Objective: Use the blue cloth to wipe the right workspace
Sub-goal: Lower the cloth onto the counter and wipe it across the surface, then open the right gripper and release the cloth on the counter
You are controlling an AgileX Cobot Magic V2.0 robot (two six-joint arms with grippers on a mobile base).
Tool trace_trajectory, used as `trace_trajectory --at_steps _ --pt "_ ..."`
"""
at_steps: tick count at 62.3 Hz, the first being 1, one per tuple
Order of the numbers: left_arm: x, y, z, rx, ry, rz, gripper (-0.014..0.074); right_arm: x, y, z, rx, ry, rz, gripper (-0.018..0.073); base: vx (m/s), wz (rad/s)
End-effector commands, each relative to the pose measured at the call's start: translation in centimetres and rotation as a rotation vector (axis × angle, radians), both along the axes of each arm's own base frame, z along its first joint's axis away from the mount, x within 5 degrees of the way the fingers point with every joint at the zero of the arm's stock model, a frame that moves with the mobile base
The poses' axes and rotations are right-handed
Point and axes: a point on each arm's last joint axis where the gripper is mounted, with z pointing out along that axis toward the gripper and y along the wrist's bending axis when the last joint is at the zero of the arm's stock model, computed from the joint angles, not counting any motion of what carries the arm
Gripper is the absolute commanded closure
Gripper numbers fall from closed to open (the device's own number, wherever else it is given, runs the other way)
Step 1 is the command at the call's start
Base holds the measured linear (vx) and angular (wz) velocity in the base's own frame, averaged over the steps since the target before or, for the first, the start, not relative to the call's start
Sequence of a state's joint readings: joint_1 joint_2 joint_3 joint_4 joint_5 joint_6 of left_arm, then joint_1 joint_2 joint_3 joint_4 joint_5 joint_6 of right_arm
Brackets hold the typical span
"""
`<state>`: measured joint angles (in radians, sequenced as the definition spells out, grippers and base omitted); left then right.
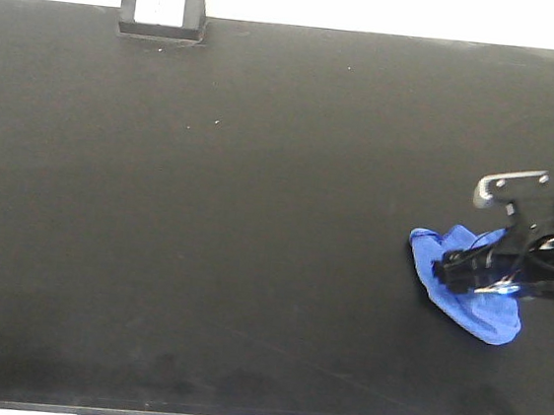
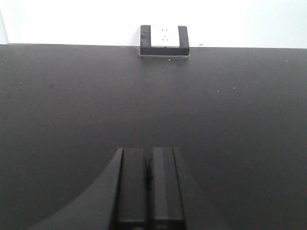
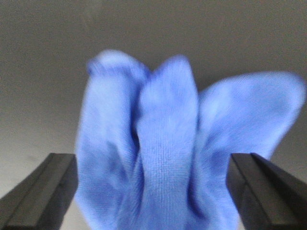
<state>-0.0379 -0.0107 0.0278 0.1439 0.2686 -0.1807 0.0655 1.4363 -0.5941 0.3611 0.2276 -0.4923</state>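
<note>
Black laminate covers nearly everything from where I stand: the table [image 1: 207,210] runs wall to wall, bare apart from a blue cloth and a few pale specks. At its far edge sits a socket block [image 1: 163,7], black-framed with a white face; in the left wrist view its pin holes show, but no brand, label or lettering can be read on it or anywhere else.

Over on the right side lies the blue cloth [image 1: 475,308], bunched into folds and resting on the tabletop. The right gripper [image 3: 153,191] reaches in from the right edge and is open above the cloth, the dark pads spread wide on either side with crumpled terry below the gap. They appear to be clear of the bundle, though this is hard to confirm through the blur.

The left gripper [image 2: 149,187] hangs over bare table on its own side, fingers pressed together, holding nothing.

To my eye the wiping step is over, with the cloth down on the right workspace. The next move seems to call for steady downward pressure and a sweeping drag across that area, keeping the folds from slipping out.
</note>
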Motion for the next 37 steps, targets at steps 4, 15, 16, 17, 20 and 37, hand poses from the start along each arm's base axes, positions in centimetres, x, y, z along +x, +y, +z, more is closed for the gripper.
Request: trace_trajectory --at_steps 4,15,16,17,20,37 --pt "0.1 -0.1 -0.2 -0.009 -0.068 -0.015 0.0602 -1.1 -0.2 5.6 0.017 -0.232 -0.008 -0.0155 0.0 0.0" --pt "0.1 -0.1 -0.2 -0.009 -0.068 -0.015 0.0602 -5.8 -0.2 11.5 0.048 -0.443 0.02 -0.0087 0.0 0.0" --pt "0.1 -0.1 -0.2 -0.009 -0.068 -0.015 0.0602 -6.4 -0.2 11.9 0.05 -0.462 0.023 -0.0076 0.0 0.0" --pt "0.1 -0.1 -0.2 -0.009 -0.068 -0.015 0.0602 -6.9 -0.2 12.3 0.052 -0.482 0.026 -0.0062 0.0 0.0" --pt "0.1 -0.1 -0.2 -0.009 -0.068 -0.015 0.0602 -8.7 -0.2 13.8 0.059 -0.559 0.033 -0.0003 0.0 0.0" --pt "0.1 -0.1 -0.2 -0.009 -0.068 -0.015 0.0602 -17.6 -0.8 18.7 0.119 -0.968 0.01 0.0573 0.0 0.0"
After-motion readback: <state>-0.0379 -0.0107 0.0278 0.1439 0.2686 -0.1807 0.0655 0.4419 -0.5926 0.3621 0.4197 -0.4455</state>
